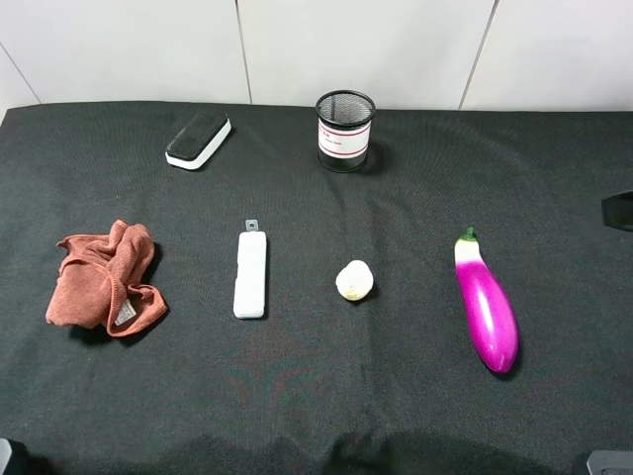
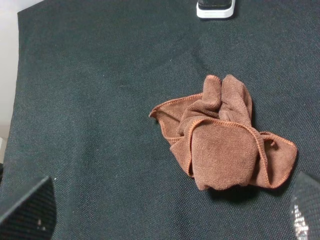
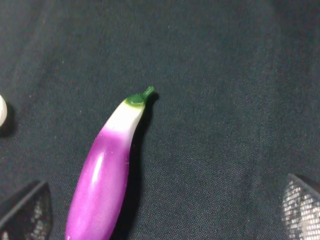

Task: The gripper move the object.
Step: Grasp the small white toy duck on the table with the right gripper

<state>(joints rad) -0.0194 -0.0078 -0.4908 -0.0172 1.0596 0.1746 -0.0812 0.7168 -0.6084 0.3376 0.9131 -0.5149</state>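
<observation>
The object, a small cream-white garlic-like bulb (image 1: 354, 281), lies on the black cloth near the middle of the table, with nothing touching it. In the right wrist view only its edge (image 3: 2, 110) shows. My left gripper (image 2: 167, 212) is open and empty, with its fingers (image 2: 27, 210) high over the table near a brown cloth (image 2: 225, 142). My right gripper (image 3: 165, 212) is open and empty, hovering over the purple eggplant (image 3: 107, 175). Both grippers are far from the bulb.
A long white bar (image 1: 250, 274) lies left of the bulb and the eggplant (image 1: 485, 302) to its right. The brown cloth (image 1: 104, 277) is at the far left. A black and white eraser (image 1: 198, 140) and a mesh pen cup (image 1: 344, 130) stand at the back.
</observation>
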